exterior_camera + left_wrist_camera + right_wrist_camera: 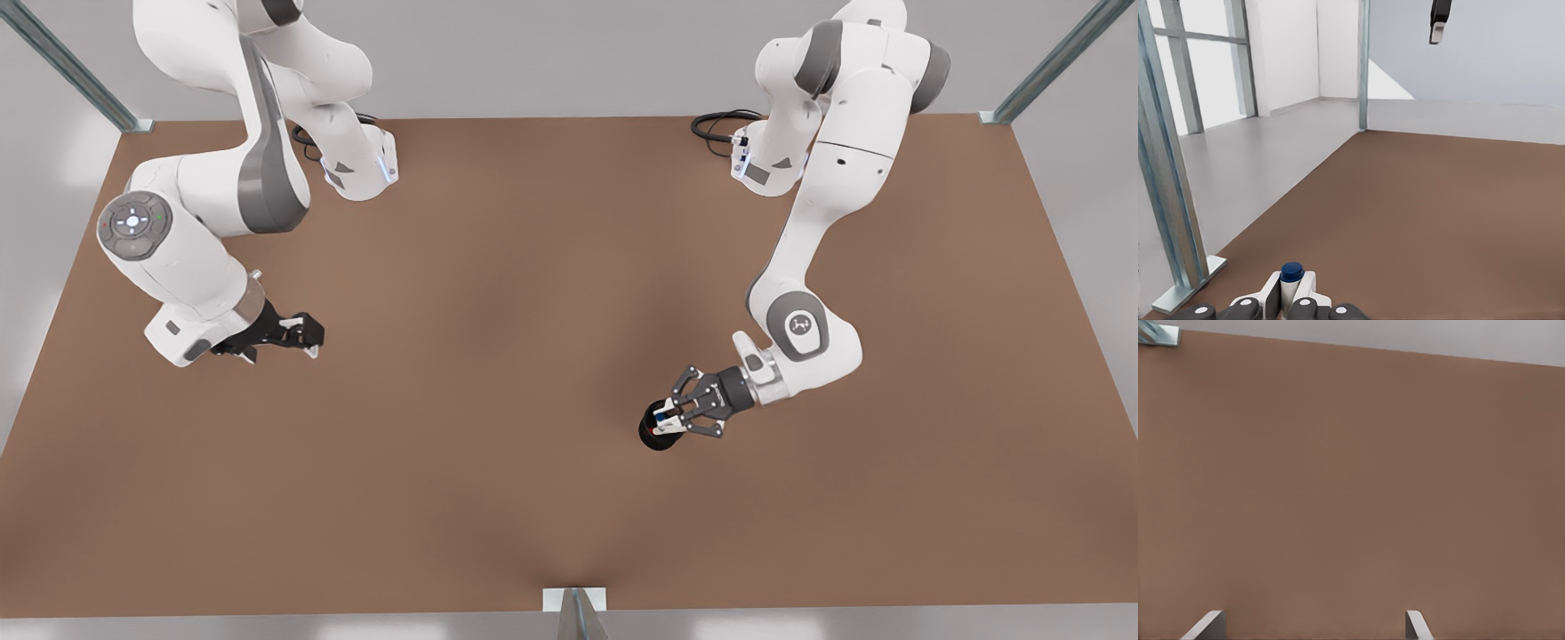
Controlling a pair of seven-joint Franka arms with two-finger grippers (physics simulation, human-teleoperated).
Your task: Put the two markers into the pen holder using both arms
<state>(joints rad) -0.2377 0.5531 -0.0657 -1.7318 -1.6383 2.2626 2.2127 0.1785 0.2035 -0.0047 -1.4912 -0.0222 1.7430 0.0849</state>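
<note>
Brown tabletop (498,373), framed by metal posts. Left gripper (673,420) is seen over the pen holder (656,436), fingers clamped on the blue-capped marker (1291,273); red tip is glimpsed in the cup. Marker should be kept upright and released only once inside. Right gripper (298,337) waits well apart, fingers spread, empty.

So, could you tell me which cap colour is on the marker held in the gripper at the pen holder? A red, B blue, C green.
B: the left gripper at the pen holder grips the blue-capped marker; the right gripper waits open at the front view's left.
</note>
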